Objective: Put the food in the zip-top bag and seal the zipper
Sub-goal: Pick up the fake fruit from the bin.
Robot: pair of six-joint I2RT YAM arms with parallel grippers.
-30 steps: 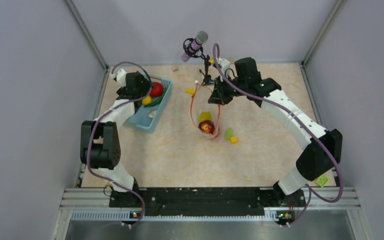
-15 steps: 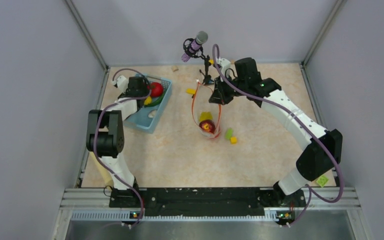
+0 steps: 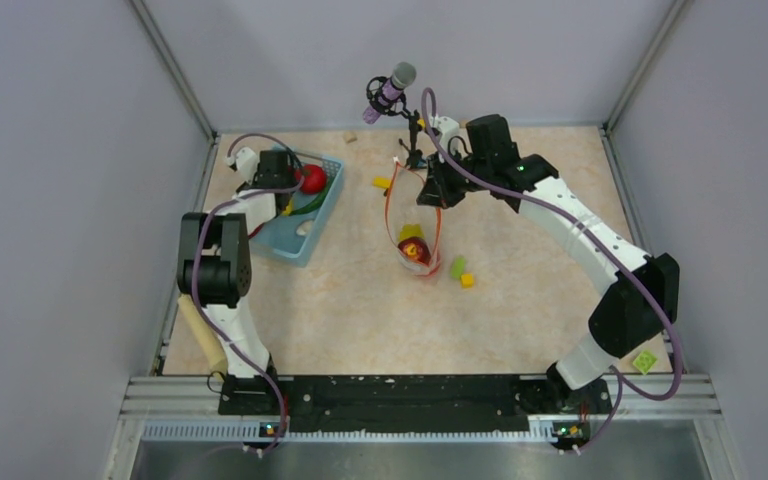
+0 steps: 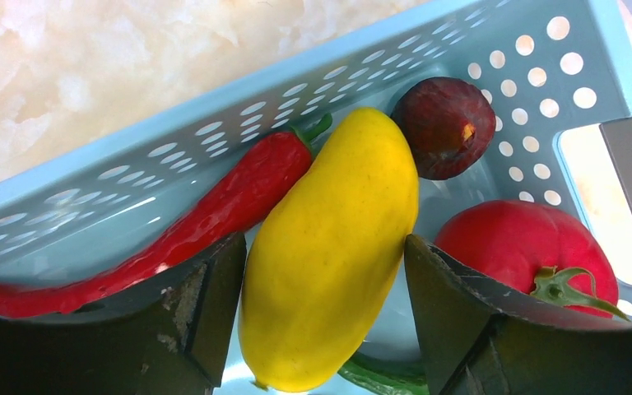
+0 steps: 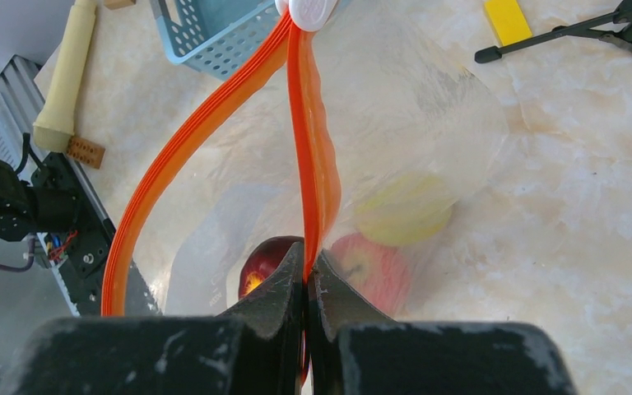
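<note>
Left wrist view, entry one: left end effector (image 4: pixel 322 247), jaws parted, one finger on either side of the yellow mango (image 4: pixel 337 181) and close against it; we cannot tell whether they press it; mango lies in the light-blue basket (image 4: pixel 173 140), red chili (image 4: pixel 214 206) touching its side, dark brown piece (image 4: pixel 444 125) and red tomato (image 4: pixel 522 251) beside it. Entry two: right end effector (image 5: pixel 306 271), clamped on the orange zipper (image 5: pixel 313 148); zip-top bag (image 5: pixel 428 107) held up, mouth agape, bottom on the tabletop (image 5: pixel 584 206); we note a yellowish piece (image 5: pixel 403 218) and a red piece (image 5: pixel 370 263) inside.
</note>
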